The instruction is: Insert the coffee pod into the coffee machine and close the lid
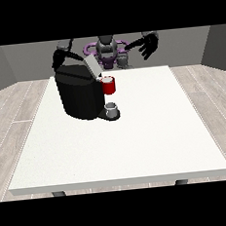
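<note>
Looking across the table from the front view, we are seeing the coffee machine [81, 93] standing on the white table [137, 142] at the view's left, with its lid [91, 64] tilted up and apparently open. We are noticing a red thing at the machine [109, 85], just beside the machine's upper front, and a small grey thing [112, 106] sitting on the machine's base below it; we are not able to say whether that grey thing is the pod, so we are not placing the pod anywhere. The hand at the view's right [147, 45] is hanging raised above the far table edge, well apart from the machine, with its fingers spread wide and holding nothing. The hand at the view's left [60, 58] is showing behind the machine's top, partly hidden by it; we cannot tell how its fingers are lying.

We are judging the risks this way: the near hand is working close behind the tall body, so a sideways reach could be nudging the machine or knocking the raised lid down before anything is seated. If the lid is pressed while something sits crooked in the opening, it could be jamming. The spread hand would have to cross the table, and could be brushing the red thing.
</note>
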Motion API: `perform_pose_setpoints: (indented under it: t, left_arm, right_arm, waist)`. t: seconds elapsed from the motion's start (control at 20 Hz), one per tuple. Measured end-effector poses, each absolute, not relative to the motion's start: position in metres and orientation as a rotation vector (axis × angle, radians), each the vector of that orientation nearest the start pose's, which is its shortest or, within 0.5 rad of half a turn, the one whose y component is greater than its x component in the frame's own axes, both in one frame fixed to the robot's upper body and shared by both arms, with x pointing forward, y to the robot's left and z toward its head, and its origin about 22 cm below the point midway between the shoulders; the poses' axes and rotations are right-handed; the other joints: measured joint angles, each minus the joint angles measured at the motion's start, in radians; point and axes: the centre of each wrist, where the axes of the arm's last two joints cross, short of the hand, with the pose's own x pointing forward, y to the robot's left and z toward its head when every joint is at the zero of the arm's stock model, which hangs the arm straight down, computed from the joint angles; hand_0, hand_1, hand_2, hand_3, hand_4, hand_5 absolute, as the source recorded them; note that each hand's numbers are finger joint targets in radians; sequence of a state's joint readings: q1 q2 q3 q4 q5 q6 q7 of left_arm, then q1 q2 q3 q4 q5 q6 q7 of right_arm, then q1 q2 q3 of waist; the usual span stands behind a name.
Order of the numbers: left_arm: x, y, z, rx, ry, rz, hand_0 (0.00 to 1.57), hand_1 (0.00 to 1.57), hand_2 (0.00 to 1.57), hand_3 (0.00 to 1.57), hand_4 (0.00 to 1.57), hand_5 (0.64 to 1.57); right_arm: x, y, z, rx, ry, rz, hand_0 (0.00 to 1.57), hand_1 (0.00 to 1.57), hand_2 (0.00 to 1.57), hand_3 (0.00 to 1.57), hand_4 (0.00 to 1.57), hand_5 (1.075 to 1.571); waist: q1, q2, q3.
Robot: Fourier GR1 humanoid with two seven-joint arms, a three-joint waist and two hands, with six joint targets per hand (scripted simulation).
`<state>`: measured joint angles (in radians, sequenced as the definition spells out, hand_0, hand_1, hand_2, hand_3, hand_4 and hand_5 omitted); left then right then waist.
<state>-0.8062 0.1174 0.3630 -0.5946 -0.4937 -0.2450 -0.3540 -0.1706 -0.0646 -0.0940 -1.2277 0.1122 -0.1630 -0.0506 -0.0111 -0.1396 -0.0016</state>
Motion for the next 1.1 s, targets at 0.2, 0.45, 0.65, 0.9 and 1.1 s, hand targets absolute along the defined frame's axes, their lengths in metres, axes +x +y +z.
perform_pose_setpoints:
  t: [0.2,0.45,0.65,0.9,1.1]
  left_arm:
    - [0.381,0.229,-0.032,-0.081,-1.510,-0.453,0.00,0.00,0.00,0.00,0.32,1.571]
    - [0.360,0.228,-0.055,-0.121,-1.449,-0.396,0.00,0.00,0.00,0.00,0.41,1.571]
    - [0.352,0.226,-0.059,-0.137,-1.435,-0.355,0.00,0.00,0.00,0.00,0.37,1.571]
    - [0.347,0.223,-0.052,-0.176,-1.452,-0.344,0.00,0.00,0.00,0.00,0.36,1.571]
    - [0.344,0.224,-0.045,-0.189,-1.491,-0.350,0.00,0.00,0.00,0.00,0.37,1.571]
  right_arm:
    - [0.283,-0.252,-0.025,-0.214,-1.457,0.021,0.00,0.00,0.00,0.00,0.00,1.571]
    - [0.295,-0.250,-0.003,-0.188,-1.511,0.108,0.00,0.00,0.00,0.00,0.25,1.571]
    - [0.306,-0.263,0.014,-0.196,-1.526,0.154,0.00,0.00,0.00,0.00,0.00,1.571]
    - [0.323,-0.278,0.028,-0.209,-1.515,0.106,0.00,0.00,0.00,0.00,0.17,1.571]
    - [0.336,-0.284,0.038,-0.181,-1.506,0.048,0.00,0.00,0.00,0.00,0.19,1.571]
  waist:
    - [0.064,-0.099,0.0007]
    - [0.116,-0.140,0.0013]
    - [0.143,-0.146,0.0015]
    - [0.190,-0.113,0.0017]
    - [0.220,-0.075,0.0020]
